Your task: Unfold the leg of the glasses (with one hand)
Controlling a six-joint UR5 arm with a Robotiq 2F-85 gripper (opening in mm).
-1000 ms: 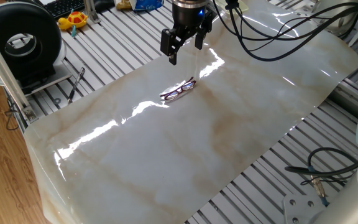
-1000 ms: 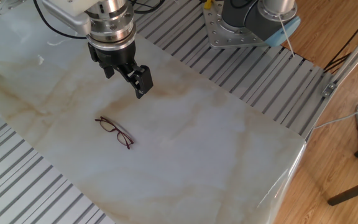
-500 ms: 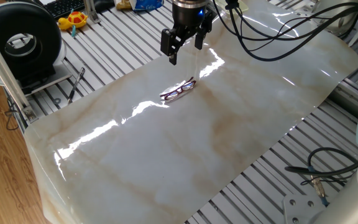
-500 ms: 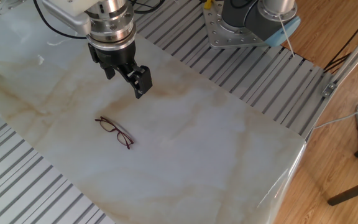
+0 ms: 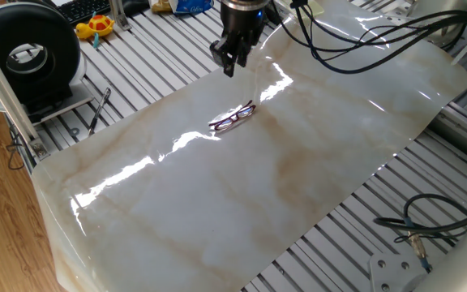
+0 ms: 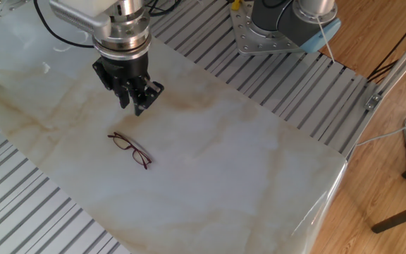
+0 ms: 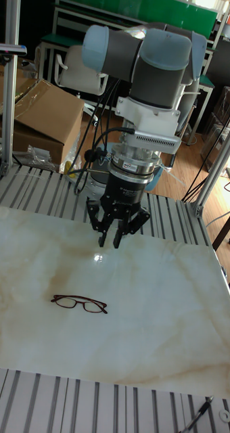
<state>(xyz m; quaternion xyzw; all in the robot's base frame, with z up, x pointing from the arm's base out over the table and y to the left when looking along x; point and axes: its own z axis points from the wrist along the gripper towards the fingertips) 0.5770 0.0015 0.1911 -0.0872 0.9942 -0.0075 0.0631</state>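
Marble sheet (image 6: 259,155) bears glasses (image 6: 130,149) lying apart below the empty, nearly clenched hand (image 6: 137,104).

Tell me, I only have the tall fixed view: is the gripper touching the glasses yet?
Observer: No. In the other fixed view the gripper hangs above the marble sheet, apart from the glasses.
Operator: Are the fingers open wide?
Observer: No, the fingers stand close together, with only a narrow gap at most.
Operator: Anything else lying near the glasses?
Observer: Only off the sheet: a black pen-like tool lies on the slatted table, well away from the glasses.
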